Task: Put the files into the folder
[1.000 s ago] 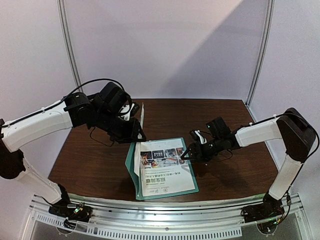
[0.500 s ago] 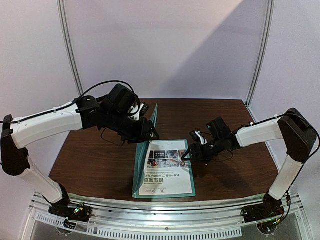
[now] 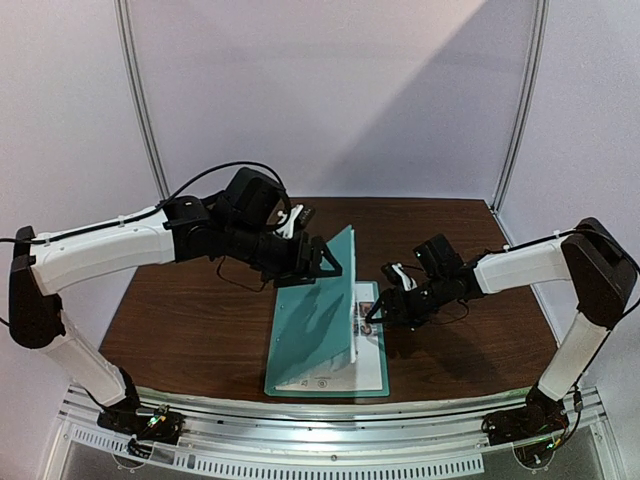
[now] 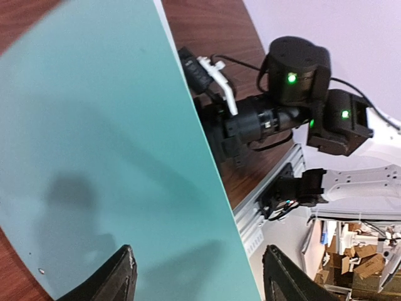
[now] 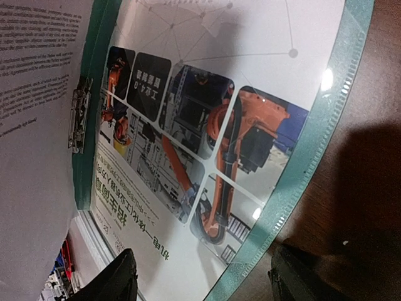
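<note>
The teal folder lies in the middle of the table, its front cover tilted up over the sheets. The colour-photo file rests on the back cover, beside the metal clip. A plain text file leans against the inside of the raised cover. My left gripper is at the cover's top edge. Its fingers stand wide apart and open, with the cover just beyond them. My right gripper is open, low over the photo sheet's right edge and the folder rim.
The dark wood table ends in an aluminium rail at the near edge, where both arm bases stand. Metal frame posts and pale walls close in the back and sides.
My left arm swung right and carried the cover from upright at the left to tilted over the sheets. Its jaws widened and let go of the cover. My right arm stayed still.
</note>
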Tool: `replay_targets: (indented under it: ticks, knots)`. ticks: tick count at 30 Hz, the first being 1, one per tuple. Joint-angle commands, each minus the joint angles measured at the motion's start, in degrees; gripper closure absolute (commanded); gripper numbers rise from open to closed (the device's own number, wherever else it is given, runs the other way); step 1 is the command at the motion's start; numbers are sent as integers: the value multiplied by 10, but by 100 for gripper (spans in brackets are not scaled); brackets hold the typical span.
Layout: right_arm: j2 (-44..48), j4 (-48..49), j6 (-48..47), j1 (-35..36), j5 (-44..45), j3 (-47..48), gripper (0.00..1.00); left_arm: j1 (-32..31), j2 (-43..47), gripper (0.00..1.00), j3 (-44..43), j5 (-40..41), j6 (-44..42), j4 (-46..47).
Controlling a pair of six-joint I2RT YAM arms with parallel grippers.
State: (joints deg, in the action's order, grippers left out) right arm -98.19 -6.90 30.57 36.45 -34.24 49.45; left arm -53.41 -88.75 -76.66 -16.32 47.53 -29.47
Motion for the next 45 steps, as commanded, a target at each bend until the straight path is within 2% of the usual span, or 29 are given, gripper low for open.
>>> replay_targets:
  ticks: [1, 16, 21, 24, 33, 45]
  knots:
    - [10, -60, -10, 2, 45, -14, 27, -11, -7, 30, -1, -16, 7, 30]
    - [93, -239, -60, -18, 245, 34, 25, -4, 8, 36, 28, 52, -11, -13]
    - [118, -277, -73, -18, 275, 53, 26, 3, 18, 36, 43, 72, -18, -24]
    - [134, -272, -77, -18, 263, 54, 26, 6, 24, 36, 52, 89, -28, -33]
    - [154, -188, -43, -8, 163, 17, 27, 10, 32, 26, 100, 152, -48, -51]
    - [123, -91, 37, 54, 139, -37, 31, 23, 15, 28, 192, 143, -50, -4]
